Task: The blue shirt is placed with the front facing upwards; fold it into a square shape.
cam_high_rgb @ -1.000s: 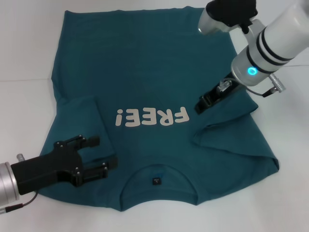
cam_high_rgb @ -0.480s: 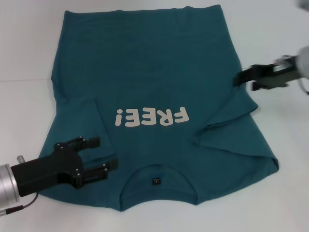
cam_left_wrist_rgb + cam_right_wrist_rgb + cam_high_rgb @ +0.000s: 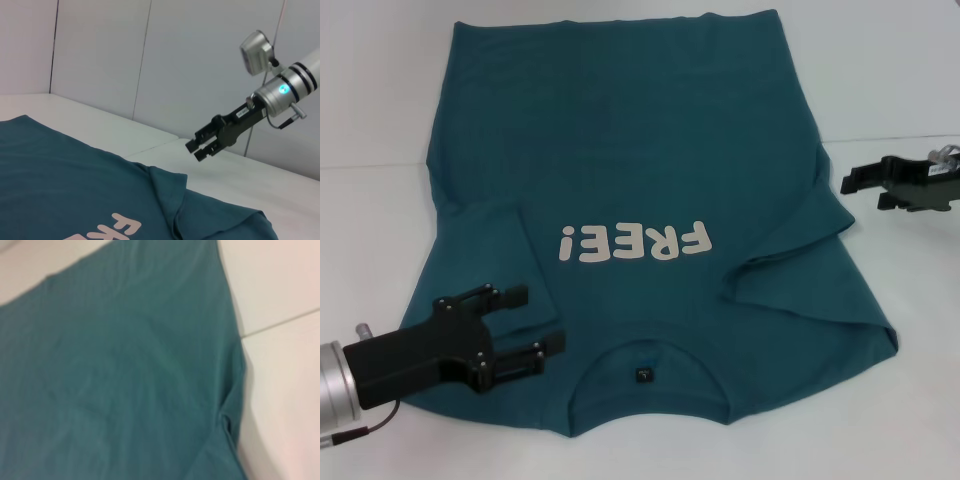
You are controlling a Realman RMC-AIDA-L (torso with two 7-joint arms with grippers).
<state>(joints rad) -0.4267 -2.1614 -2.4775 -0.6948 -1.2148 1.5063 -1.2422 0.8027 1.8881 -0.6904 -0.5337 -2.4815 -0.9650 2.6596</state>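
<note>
The blue shirt (image 3: 640,130) lies face up on the white table, its collar (image 3: 645,352) nearest me and the white "FREE!" lettering (image 3: 633,241) across the chest. Both sleeves are folded inward: the left one (image 3: 495,250) and the right one (image 3: 790,270). My left gripper (image 3: 530,320) hovers open over the left shoulder area with nothing between its fingers. At the right, my right gripper (image 3: 865,192) is off the cloth over bare table. The left wrist view shows that right gripper (image 3: 196,151) well open and empty. In the right wrist view only the shirt (image 3: 125,365) and its edge show.
The white table (image 3: 380,100) surrounds the shirt, with a seam line (image 3: 900,139) running across it on the right. Pale wall panels (image 3: 100,55) stand behind the table in the left wrist view.
The right arm has swung away from above the right sleeve, out to the right and off the shirt. The sleeve stays folded inward. The left gripper has not moved.
</note>
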